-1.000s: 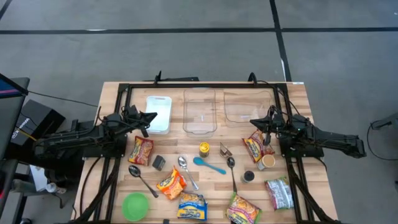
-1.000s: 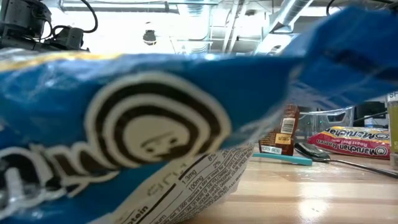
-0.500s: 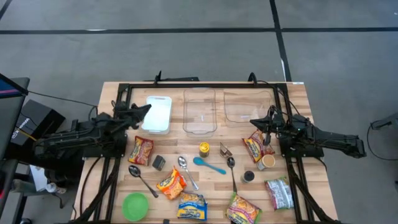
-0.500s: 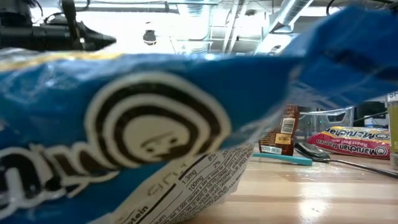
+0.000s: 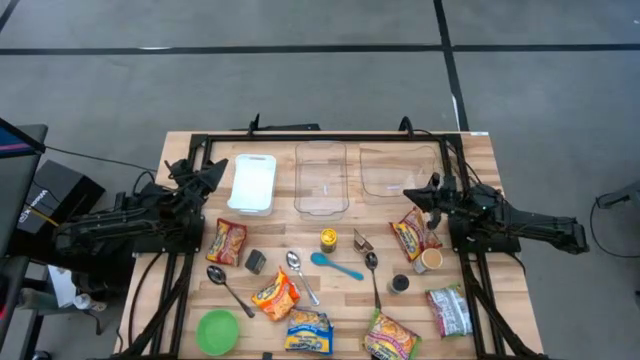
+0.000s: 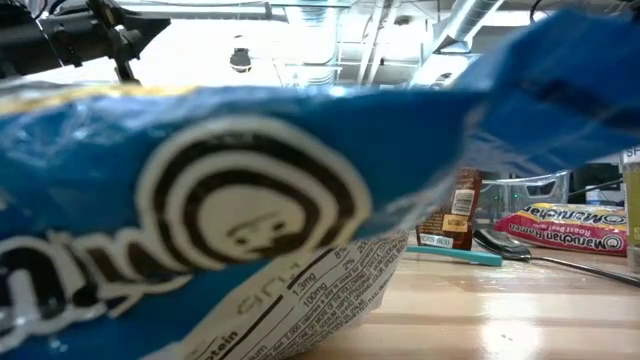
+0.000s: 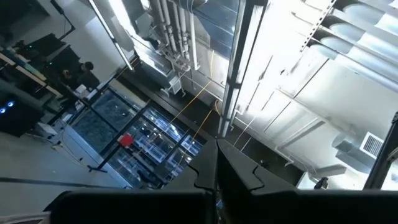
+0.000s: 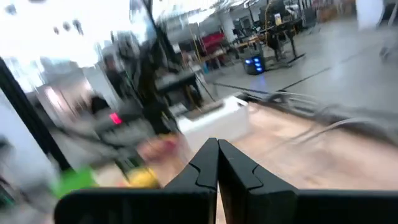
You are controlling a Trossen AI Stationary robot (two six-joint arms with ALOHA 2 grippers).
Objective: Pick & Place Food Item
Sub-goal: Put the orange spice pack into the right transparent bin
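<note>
- The right claw (image 5: pixel 424 190) hangs over the right half of the wooden bench (image 5: pixel 480 150), its two dark fingers pressed together with nothing between them; the right wrist view shows them meeting in a single seam.
- The nearest food item to it is the red-and-yellow noodle packet (image 5: pixel 411 236), lying flat just to the near side of that claw and a little to the right of the bench's middle.
- The packet's long axis runs roughly from far to near, tilted slightly, so by my judgement the fingers would need to spread and straddle its short width.
- The clear plastic tray (image 5: pixel 398 170) sits just on the far side of the right claw, so packet and tray lie on opposite sides of it.
- The left claw (image 5: pixel 205 172) is also pressed shut and empty, raised at the far left beside the white rectangular container (image 5: pixel 251 183); its wrist view looks up at the ceiling.
- A second red-and-yellow noodle packet (image 5: pixel 227 241) lies on the near side of the left claw, also lengthwise far to near.
- Which packet is meant cannot be told; each arm has one close by.
</note>
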